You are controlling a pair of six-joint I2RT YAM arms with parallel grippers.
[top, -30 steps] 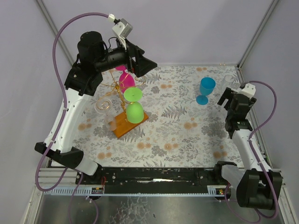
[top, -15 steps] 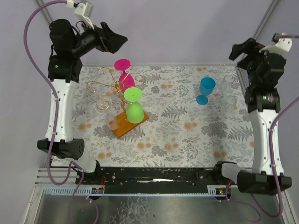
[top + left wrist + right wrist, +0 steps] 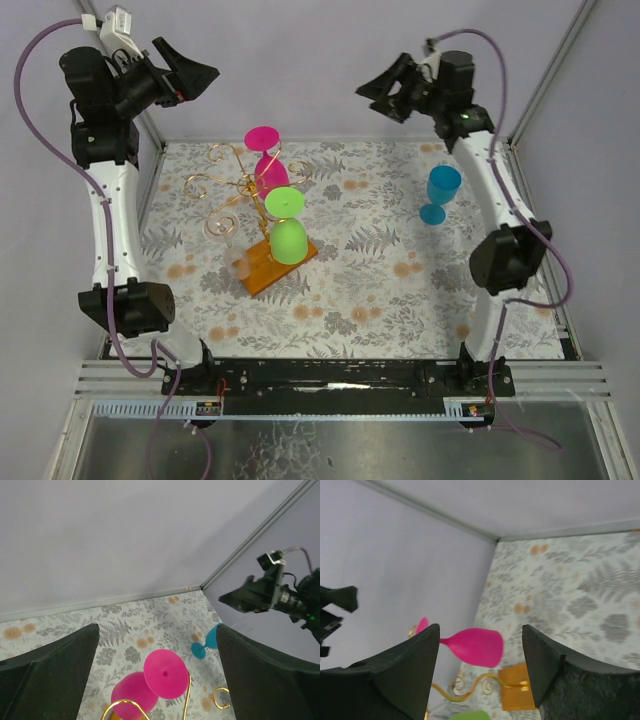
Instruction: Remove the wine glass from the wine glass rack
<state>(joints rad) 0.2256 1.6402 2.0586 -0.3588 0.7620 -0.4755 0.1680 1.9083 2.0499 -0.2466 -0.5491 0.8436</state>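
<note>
The wine glass rack (image 3: 232, 186), gold wire on an orange-brown wooden base (image 3: 262, 270), stands left of centre. A pink wine glass (image 3: 268, 165) hangs bowl-down at its back and a green wine glass (image 3: 289, 238) at its front. A clear glass (image 3: 220, 229) hangs on the left side. My left gripper (image 3: 196, 73) is open, high above the back left corner, far from the rack. My right gripper (image 3: 378, 90) is open, high at the back, pointing left. The left wrist view looks down on the pink glass (image 3: 165, 673); the right wrist view shows its bowl (image 3: 475, 646) from the side.
A blue wine glass (image 3: 440, 192) stands upright on the floral cloth at the right. Grey walls with metal corner posts (image 3: 545, 70) close the back and sides. The right arm's elbow (image 3: 505, 258) hangs over the right edge.
The right arm has risen. The left gripper pulled back and left, away from the rack. The right arm swung from the right edge to high at the back, now facing the rack.
</note>
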